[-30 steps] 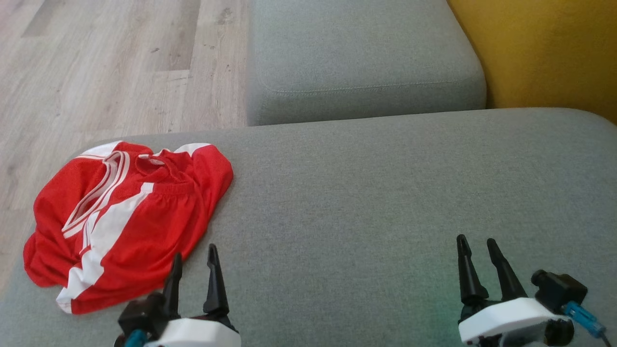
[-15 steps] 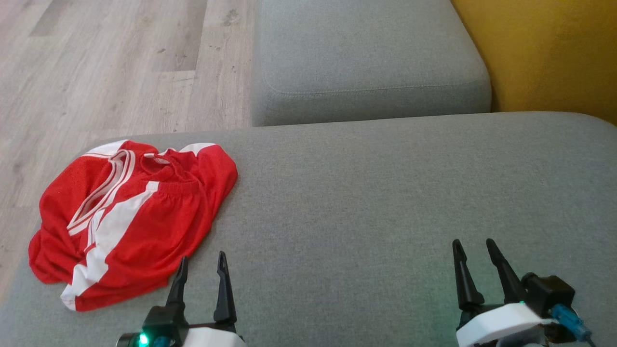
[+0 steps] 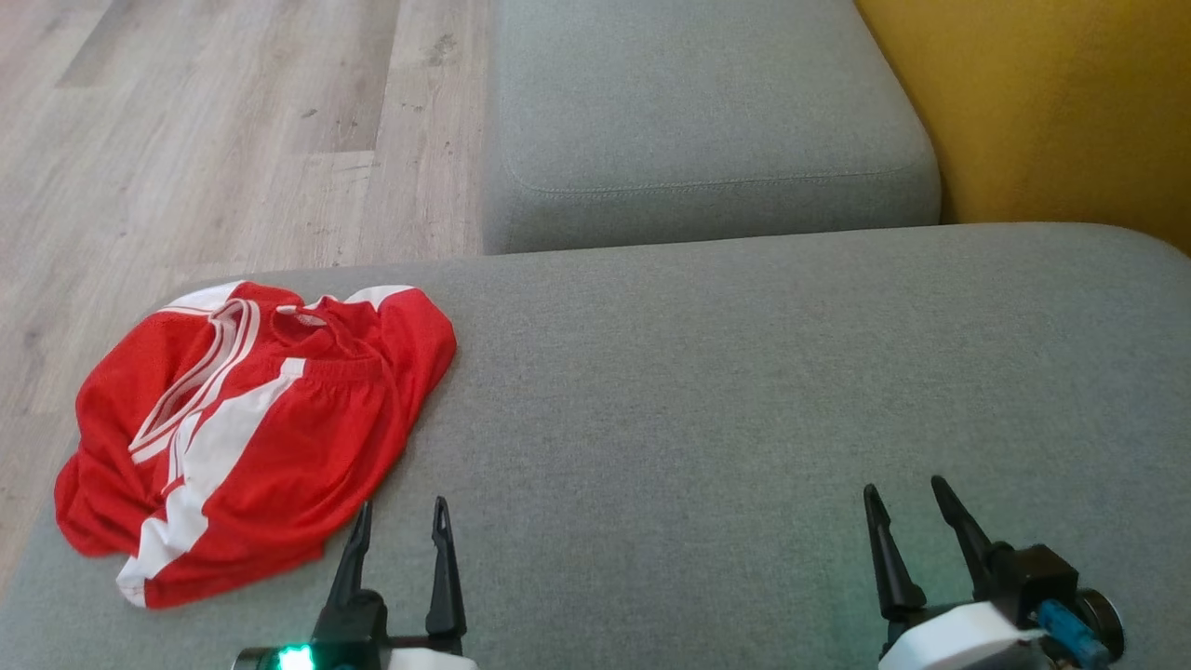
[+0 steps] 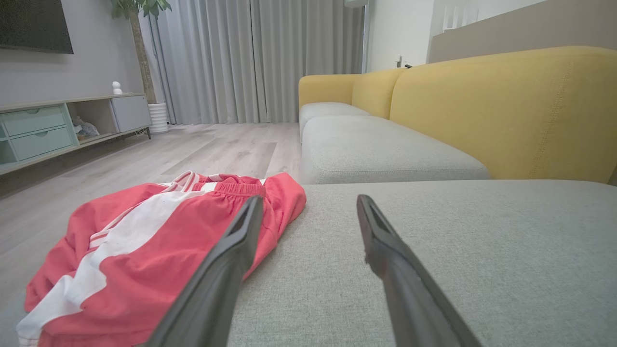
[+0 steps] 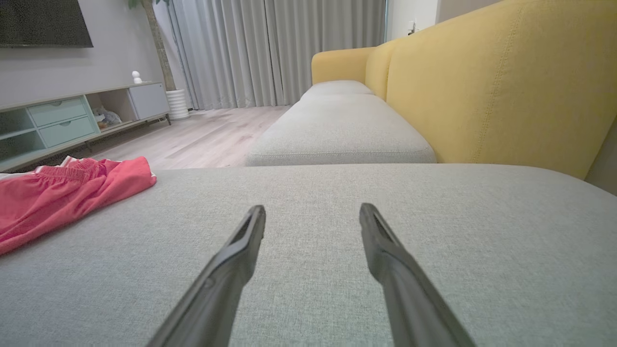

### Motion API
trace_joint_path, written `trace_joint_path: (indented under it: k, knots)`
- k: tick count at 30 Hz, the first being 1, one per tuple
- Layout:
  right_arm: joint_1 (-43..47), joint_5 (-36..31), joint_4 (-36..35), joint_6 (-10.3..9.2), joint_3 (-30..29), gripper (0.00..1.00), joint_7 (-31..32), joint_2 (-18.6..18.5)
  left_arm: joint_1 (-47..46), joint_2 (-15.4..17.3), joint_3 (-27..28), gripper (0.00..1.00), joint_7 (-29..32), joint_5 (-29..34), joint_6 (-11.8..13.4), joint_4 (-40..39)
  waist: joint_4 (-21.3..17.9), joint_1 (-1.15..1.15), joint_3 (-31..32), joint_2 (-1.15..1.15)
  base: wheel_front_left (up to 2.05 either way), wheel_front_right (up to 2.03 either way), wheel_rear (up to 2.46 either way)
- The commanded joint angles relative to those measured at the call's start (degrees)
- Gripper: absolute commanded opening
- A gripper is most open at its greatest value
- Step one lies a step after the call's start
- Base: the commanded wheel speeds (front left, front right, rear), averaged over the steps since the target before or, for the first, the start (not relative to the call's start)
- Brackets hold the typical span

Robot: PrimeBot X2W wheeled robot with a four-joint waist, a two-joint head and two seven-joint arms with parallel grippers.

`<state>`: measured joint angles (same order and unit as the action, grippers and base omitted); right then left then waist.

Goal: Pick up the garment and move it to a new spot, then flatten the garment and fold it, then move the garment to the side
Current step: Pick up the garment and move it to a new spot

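**Left gripper (image 3: 402, 502) and right gripper (image 3: 903, 484): both spread, both empty**

Left gripper, at 7 o'clock in the head view, has its fingers parted with nothing between them. Its left fingertip is just beside the garment's (image 3: 251, 428) near hem, and whether they touch cannot be told. Right gripper, at 5 o'clock, is spread about as wide over the bare grey seat (image 3: 744, 372), well apart from the garment.

The garment, red with white stripes and a gathered waistband, lies crumpled at 9 o'clock on the seat, by its edge next to the wooden floor (image 3: 186, 140).

At 9 o'clock in the left wrist view, a cabinet (image 4: 33, 130) has shut drawers and an open compartment. Something small lies in the compartment, too blurred to name.
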<state>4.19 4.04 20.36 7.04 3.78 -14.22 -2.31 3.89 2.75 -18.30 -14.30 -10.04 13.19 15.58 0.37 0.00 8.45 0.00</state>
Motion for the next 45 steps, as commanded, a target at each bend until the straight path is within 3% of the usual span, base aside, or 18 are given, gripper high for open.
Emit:
trace_joint_path:
  k: [1,15,21,36,45]
  knots:
    - [-2.04,-0.79,-1.08,0.45,1.30,1.00,-0.78,-0.57,-3.41,0.12,1.72,1.00,-0.70,0.47,0.65,-1.31,0.04,0.00,0.01,0.00,0.00,0.00,0.00]
    - [-1.98,-0.13,0.68,0.45,0.97,1.00,-0.78,-0.57,-3.69,0.12,1.62,1.00,-0.70,-0.74,1.26,0.53,1.45,0.00,-0.05,0.00,0.00,0.00,0.00]
    - [-1.43,0.01,0.85,0.45,1.47,1.00,-0.78,-0.57,-4.14,0.12,1.92,1.00,-0.70,0.41,1.67,0.87,6.12,0.00,-0.37,0.00,0.00,0.00,0.00]
    - [-1.75,0.26,0.25,0.45,1.08,1.00,-0.78,-0.56,-4.42,0.13,6.53,1.00,-0.70,3.85,1.39,-0.81,23.33,0.00,-2.98,0.00,0.00,0.00,0.00]
    - [-3.41,-1.41,-0.16,0.45,-1.35,1.00,-0.78,-0.56,-4.84,0.13,8.65,1.00,-0.70,4.44,2.63,-5.44,25.42,0.00,-6.87,0.00,0.00,0.00,0.00]
